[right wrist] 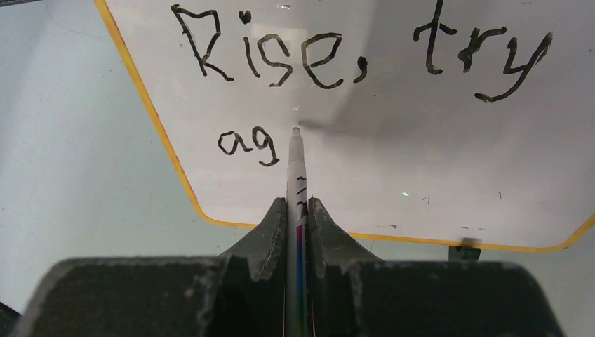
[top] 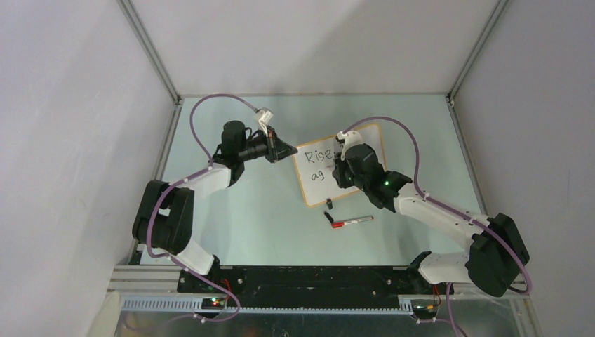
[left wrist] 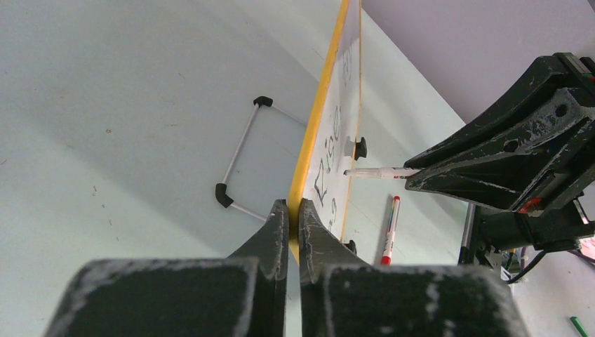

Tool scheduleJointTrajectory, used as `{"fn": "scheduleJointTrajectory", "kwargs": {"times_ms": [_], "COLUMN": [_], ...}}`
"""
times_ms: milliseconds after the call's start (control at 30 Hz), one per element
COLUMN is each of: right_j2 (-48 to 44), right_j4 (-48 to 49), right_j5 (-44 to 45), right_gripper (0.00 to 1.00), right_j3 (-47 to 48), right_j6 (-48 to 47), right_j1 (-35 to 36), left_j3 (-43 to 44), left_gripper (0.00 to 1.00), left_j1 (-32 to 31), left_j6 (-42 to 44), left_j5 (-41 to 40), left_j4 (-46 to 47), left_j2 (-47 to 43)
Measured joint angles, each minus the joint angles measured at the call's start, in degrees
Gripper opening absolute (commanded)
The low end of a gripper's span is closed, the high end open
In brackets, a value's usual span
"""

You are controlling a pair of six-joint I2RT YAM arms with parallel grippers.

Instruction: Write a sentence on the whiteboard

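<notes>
1. At the left edge of the whiteboard, which sits on the table, the left gripper pinches the orange frame, jaws nearly shut.
2. Over the whiteboard's lower line, the right gripper clamps a marker, its tip just right of "ag".
3. On the whiteboard, the sentence reads "Rise, try" and then "ag", so line 2 looks unfinished.
4. To do this well, brace the frame firmly, press lightly, start close beside the "g" and hold the baseline level.
5. Whether the tip touches the whiteboard is unclear. From above, the right arm covers the whiteboard's right part. A spare marker lies just below the whiteboard.
</notes>
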Motion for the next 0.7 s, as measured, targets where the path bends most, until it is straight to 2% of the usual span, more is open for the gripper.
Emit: {"fn": "scheduleJointTrajectory", "kwargs": {"times_ms": [700], "right_j2": [0.7], "right_j4": [0.1], "right_j5": [0.0], "right_gripper": [0.00], "right_j3": [0.0], "right_j6": [0.0], "right_j1": [-0.3], "left_j3": [0.0], "left_gripper": [0.03], "left_j1": [-0.1], "left_j6": [0.0], "left_j5": [-0.3], "left_j4": [-0.1], "left_j2": [0.0]}}
